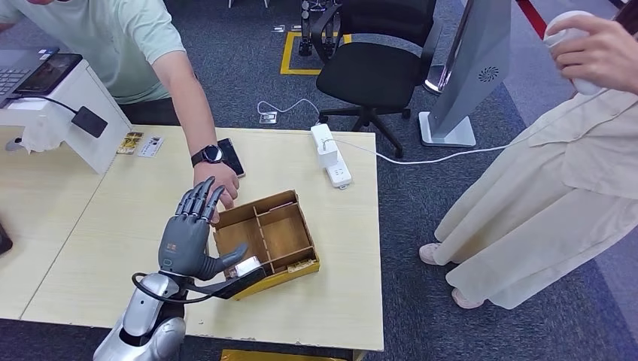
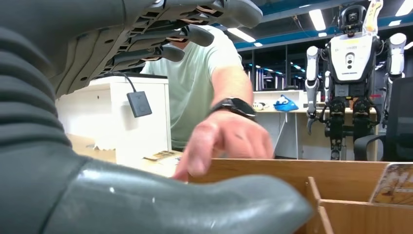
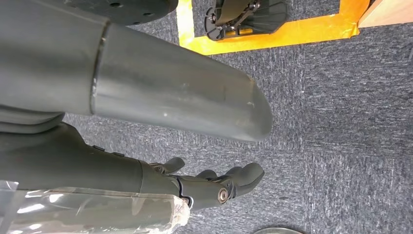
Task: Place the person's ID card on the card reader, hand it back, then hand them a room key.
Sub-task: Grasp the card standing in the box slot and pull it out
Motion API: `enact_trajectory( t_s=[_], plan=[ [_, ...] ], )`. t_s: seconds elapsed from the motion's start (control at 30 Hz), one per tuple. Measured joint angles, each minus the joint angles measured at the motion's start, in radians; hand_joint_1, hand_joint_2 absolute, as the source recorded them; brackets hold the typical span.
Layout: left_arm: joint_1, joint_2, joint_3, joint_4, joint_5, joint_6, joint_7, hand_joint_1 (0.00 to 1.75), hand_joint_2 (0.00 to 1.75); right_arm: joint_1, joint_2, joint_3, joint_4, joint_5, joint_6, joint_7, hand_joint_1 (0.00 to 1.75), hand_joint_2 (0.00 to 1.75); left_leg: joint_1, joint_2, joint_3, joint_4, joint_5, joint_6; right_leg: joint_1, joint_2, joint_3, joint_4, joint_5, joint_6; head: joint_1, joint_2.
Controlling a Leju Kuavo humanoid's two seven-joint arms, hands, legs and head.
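The left hand (image 1: 192,237) hovers over the desk (image 1: 98,248) with fingers spread, holding nothing, just beside the wooden box (image 1: 265,239) with its dividers. A person's hand (image 1: 218,189), wearing a black watch (image 1: 208,155), reaches to the box's far corner. A card (image 2: 397,184) seems to stand in one compartment, though it is hard to read. The card reader (image 1: 90,121) hangs on the white stand (image 1: 71,105). The right hand (image 3: 214,187) hangs over carpet, fingers loosely apart and empty.

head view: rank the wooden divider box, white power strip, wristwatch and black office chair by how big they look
1. black office chair
2. wooden divider box
3. white power strip
4. wristwatch
The chair stands farther from the camera, so its lead is if anything understated.
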Motion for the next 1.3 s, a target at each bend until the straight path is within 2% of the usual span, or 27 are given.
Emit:
enact_trajectory(
  t_s=[0.03, 0.17, 0.83, 1.3],
  plan=[
    [0.005, 0.003, 0.001, -0.006, 0.0, 0.0, 0.0, 0.0, 0.0, 0.001, 0.0, -0.001, 0.0, -0.003, 0.0, -0.002, 0.0, 0.0, 0.0, 0.0, 0.0, 0.0, 0.0, 0.0, 0.0, 0.0, 0.0, 0.0, 0.0, 0.0, 0.0, 0.0],
    [0.017, 0.012, 0.01, -0.03, -0.004, -0.003, 0.004, 0.0, 1.75, 0.004, 0.0, -0.006, 0.0, -0.009, -0.001, -0.008, 0.0, 0.0, 0.0, 0.0, 0.0, 0.0, 0.0, 0.0, 0.0, 0.0, 0.0, 0.0, 0.0, 0.0, 0.0, 0.0],
    [0.003, 0.045, 0.069, -0.077, 0.009, -0.001, 0.003, 0.0, 1.75, 0.005, -0.001, -0.023, -0.001, -0.024, -0.003, -0.009, 0.0, 0.0, 0.0, 0.0, 0.0, 0.0, 0.0, 0.0, 0.0, 0.0, 0.0, 0.0, 0.0, 0.0, 0.0, 0.0],
    [0.053, 0.082, 0.101, -0.094, 0.015, -0.002, 0.016, 0.0, 1.75, 0.01, -0.001, -0.044, -0.002, -0.045, -0.003, -0.013, 0.0, 0.0, 0.0, 0.0, 0.0, 0.0, 0.0, 0.0, 0.0, 0.0, 0.0, 0.0, 0.0, 0.0, 0.0, 0.0]
  ],
)
